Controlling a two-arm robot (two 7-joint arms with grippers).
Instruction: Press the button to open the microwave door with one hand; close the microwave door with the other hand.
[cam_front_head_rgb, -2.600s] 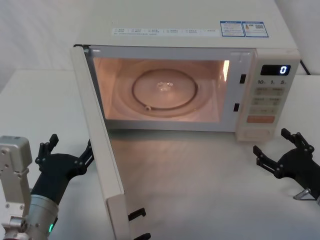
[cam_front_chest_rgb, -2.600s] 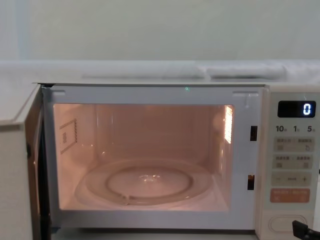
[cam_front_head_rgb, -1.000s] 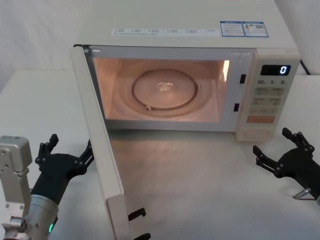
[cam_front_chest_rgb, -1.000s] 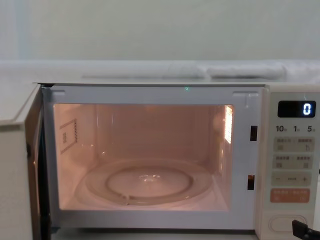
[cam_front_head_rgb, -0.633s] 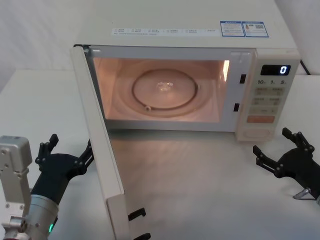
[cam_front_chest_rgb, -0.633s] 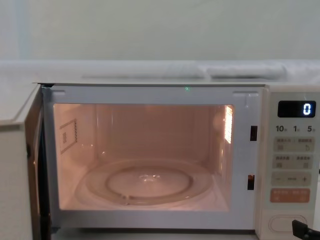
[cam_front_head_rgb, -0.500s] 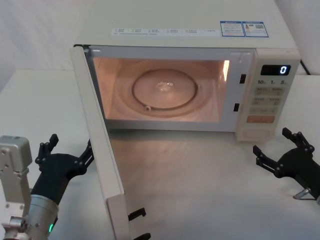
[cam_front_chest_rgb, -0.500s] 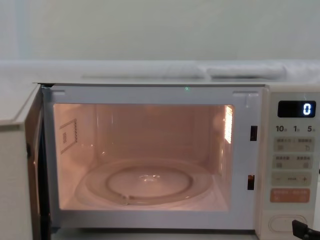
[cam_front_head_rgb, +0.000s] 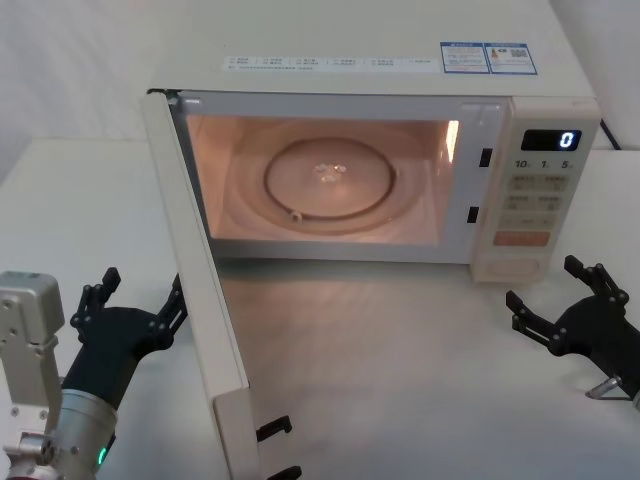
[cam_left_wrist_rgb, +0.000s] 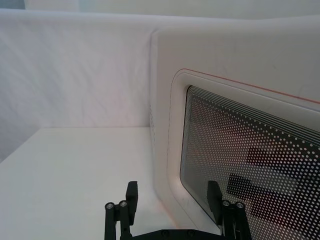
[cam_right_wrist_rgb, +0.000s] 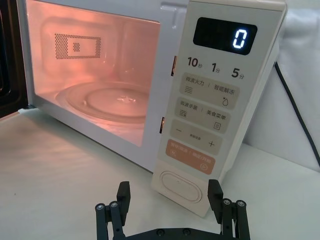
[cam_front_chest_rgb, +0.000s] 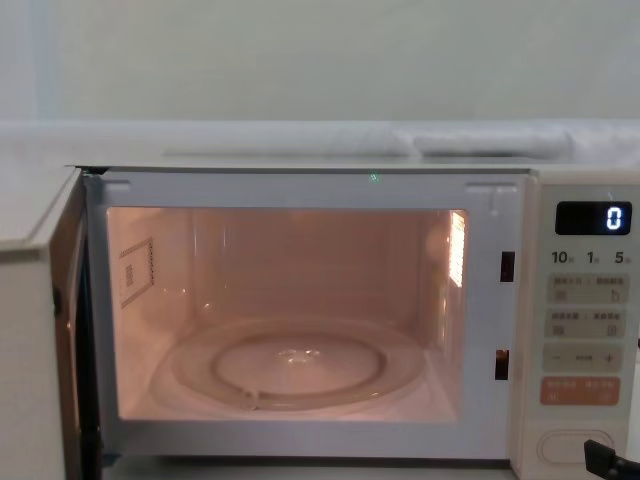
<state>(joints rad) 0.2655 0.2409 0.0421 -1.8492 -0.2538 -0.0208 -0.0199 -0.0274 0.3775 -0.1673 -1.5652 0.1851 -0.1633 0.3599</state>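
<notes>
The microwave door (cam_front_head_rgb: 196, 300) stands swung wide open toward me on the left, and the lit cavity with its glass turntable (cam_front_head_rgb: 330, 178) is exposed. My left gripper (cam_front_head_rgb: 135, 302) is open on the outer side of the door. In the left wrist view its fingers (cam_left_wrist_rgb: 131, 192) face the door's dotted window (cam_left_wrist_rgb: 245, 150); contact cannot be told. My right gripper (cam_front_head_rgb: 545, 285) is open and low in front of the control panel, a short way back from the wide cream button (cam_right_wrist_rgb: 181, 186), also seen at the panel's foot as the button (cam_front_head_rgb: 517, 267).
The microwave (cam_front_head_rgb: 380, 40) fills the back of the white table (cam_front_head_rgb: 400, 380). The display (cam_right_wrist_rgb: 225, 36) reads 0. An orange key (cam_right_wrist_rgb: 190, 154) sits above the button. A black cable (cam_right_wrist_rgb: 295, 110) runs behind the right side. Door latches (cam_front_head_rgb: 272, 428) jut from the door's near edge.
</notes>
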